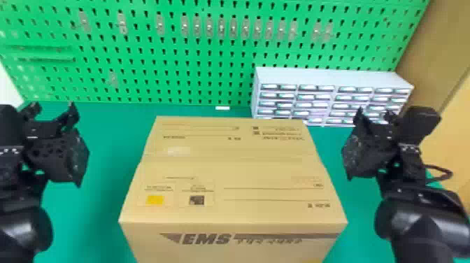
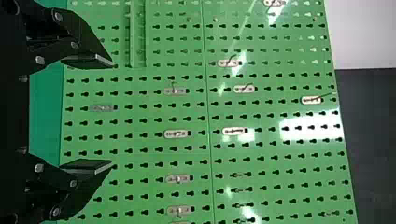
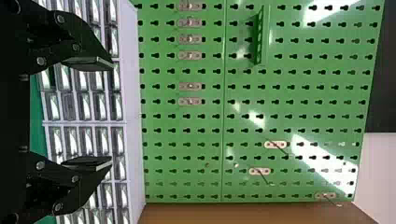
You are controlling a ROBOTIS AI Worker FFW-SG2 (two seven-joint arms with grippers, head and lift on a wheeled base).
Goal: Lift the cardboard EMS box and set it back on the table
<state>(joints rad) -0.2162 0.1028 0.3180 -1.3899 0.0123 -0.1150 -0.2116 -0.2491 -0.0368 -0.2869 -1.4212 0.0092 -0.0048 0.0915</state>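
Note:
The closed cardboard EMS box [image 1: 227, 175] rests on the green table at the centre of the head view, its lettered side toward the robot. To its left, apart from it, is my left gripper [image 1: 52, 110], open and empty. On the box's other side my right gripper [image 1: 374, 117] also stands open, not touching the cardboard. In the left wrist view the left gripper [image 2: 112, 115] has its two fingers wide apart. The right wrist view likewise has the right gripper [image 3: 113, 114] spread, with nothing between its fingers.
A green pegboard [image 1: 175, 52] with small metal hooks rises behind the table. In front of its right part stands a white cabinet of small drawers [image 1: 328, 78], close behind the box and right gripper. Green tabletop [image 1: 101, 168] shows between the box and each arm.

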